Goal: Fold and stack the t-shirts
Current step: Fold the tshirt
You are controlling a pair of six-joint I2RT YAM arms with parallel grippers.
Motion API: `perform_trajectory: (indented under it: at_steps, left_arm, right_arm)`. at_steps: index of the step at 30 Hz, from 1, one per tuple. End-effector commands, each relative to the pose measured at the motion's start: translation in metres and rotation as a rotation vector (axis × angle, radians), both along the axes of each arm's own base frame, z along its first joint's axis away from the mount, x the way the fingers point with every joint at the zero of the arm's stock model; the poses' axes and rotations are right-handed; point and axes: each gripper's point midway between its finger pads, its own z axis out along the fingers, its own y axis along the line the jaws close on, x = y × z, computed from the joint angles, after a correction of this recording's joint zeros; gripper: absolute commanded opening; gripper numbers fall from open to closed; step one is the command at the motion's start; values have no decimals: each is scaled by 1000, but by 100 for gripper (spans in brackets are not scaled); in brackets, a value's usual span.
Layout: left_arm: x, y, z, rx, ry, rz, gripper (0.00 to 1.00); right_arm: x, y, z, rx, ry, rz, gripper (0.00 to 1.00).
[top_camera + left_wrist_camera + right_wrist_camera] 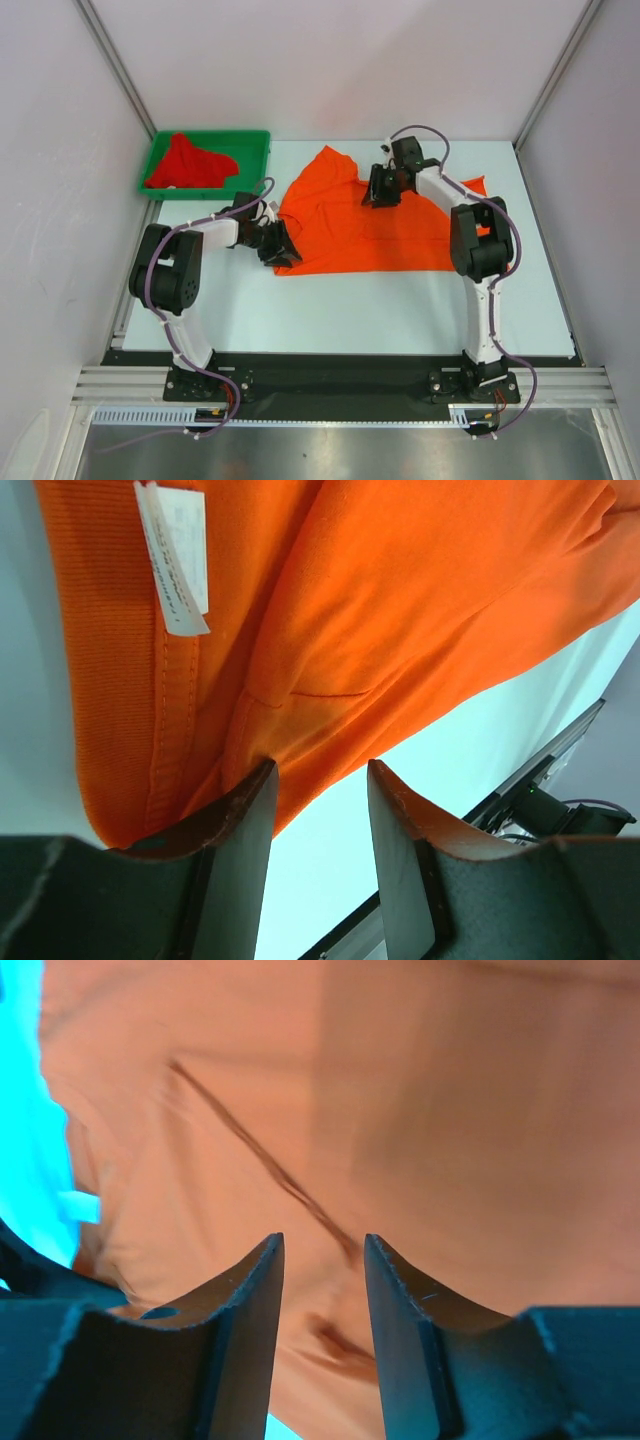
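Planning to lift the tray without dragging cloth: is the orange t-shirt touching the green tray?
Apart. The top view shows a strip of bare table between the orange t-shirt and the green tray.

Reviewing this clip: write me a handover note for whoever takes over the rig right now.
Left pincer: open, empty, at the orange t-shirt's edge near its neck label.
Right pincer: open, empty, over that shirt's far side.
Orange t-shirt lies folded in half lengthwise on the table; red t-shirt is bunched in the green tray.
Done: only the orange t-shirt's first fold, no stack.
Left: finish folding the orange one, fold the red one, then stack.
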Motion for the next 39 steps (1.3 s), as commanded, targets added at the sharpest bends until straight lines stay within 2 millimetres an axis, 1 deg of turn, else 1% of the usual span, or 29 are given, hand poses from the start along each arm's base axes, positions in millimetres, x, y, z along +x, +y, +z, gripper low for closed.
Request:
perform_trajectory:
  at_steps: [1, 2, 3, 4, 6, 7, 8, 9, 10, 11, 12, 13, 14, 15, 16, 17, 19, 20, 21, 23, 24, 27, 29, 30, 31, 32, 35, 37, 39]
  left_arm:
    - [-7, 6, -17, 40, 39, 14, 48]
    - [-7, 8, -17, 53, 34, 20, 48]
    - [-7, 9, -17, 59, 33, 20, 48]
    - [-7, 9, -15, 59, 25, 19, 48]
    - [-2, 10, -2, 69, -23, 20, 47]
    - [-1, 13, 3, 87, -43, 16, 48]
    - [4, 16, 18, 97, -91, 19, 48]
    - [9, 21, 27, 131, -126, 24, 48]
    - [11, 24, 34, 151, -152, 26, 49]
    - [15, 28, 43, 175, -180, 33, 49]
    - [19, 37, 54, 226, -218, 48, 50]
    - [20, 42, 58, 247, -233, 55, 50]
    - [22, 45, 63, 267, -246, 60, 51]
    - [20, 47, 69, 271, -262, 57, 52]
    - [19, 46, 69, 267, -259, 52, 55]
    - [16, 44, 69, 255, -251, 49, 56]
    - [6, 42, 63, 236, -203, 47, 57]
    - [3, 43, 59, 237, -188, 57, 61]
    - [-3, 44, 51, 241, -166, 66, 63]
    - [-11, 45, 42, 244, -129, 61, 70]
    - [-16, 45, 37, 241, -109, 55, 70]
    - [-22, 45, 26, 238, -72, 48, 71]
    - [-25, 44, 19, 233, -43, 43, 71]
    - [-25, 42, 17, 218, -34, 43, 71]
    - [-25, 40, 15, 209, -25, 43, 71]
    - [-25, 39, 10, 206, -4, 42, 71]
    - [-22, 35, 6, 194, 18, 43, 70]
    - [-24, 37, -1, 198, 45, 48, 68]
    - [-28, 38, -4, 203, 65, 57, 68]
  right_arm:
    - [-10, 3, 22, 44, -47, 74, 42]
    - [-12, -2, 22, 39, -37, 60, 43]
    - [-12, -14, 24, 40, -27, 23, 43]
    - [-11, -20, 26, 47, -21, -3, 43]
    - [-16, -36, 25, 72, 35, -67, 45]
    - [-15, -53, 34, 85, 34, -108, 45]
    - [-19, -62, 36, 93, 48, -126, 46]
    - [-21, -70, 41, 101, 51, -142, 46]
    - [-27, -89, 47, 99, 50, -176, 47]
    - [-35, -98, 51, 90, 62, -187, 48]
    - [-40, -109, 51, 76, 70, -207, 49]
    - [-50, -120, 56, 65, 69, -221, 50]
    - [-59, -139, 55, 53, 96, -258, 51]
    - [-66, -144, 55, 40, 104, -268, 52]
    - [-78, -170, 57, 30, 114, -324, 55]
    - [-85, -181, 55, 7, 121, -356, 58]
    - [-100, -202, 54, -14, 131, -414, 63]
    - [-115, -211, 51, -22, 145, -440, 67]
    - [-122, -229, 48, -23, 157, -493, 68]
    - [-134, -244, 44, -23, 166, -545, 70]
    - [-144, -254, 41, -20, 173, -584, 71]
    - [-156, -268, 33, -28, 186, -643, 73]
    - [-162, -286, 28, -17, 188, -707, 74]
    - [-170, -289, 22, -10, 196, -730, 74]
    - [-170, -302, 21, -5, 179, -770, 73]
    - [-172, -305, 18, 4, 180, -783, 74]
    - [-178, -317, 3, 0, 203, -814, 73]
    - [-180, -319, -4, 6, 216, -822, 72]
    - [-182, -326, -7, -4, 215, -848, 71]
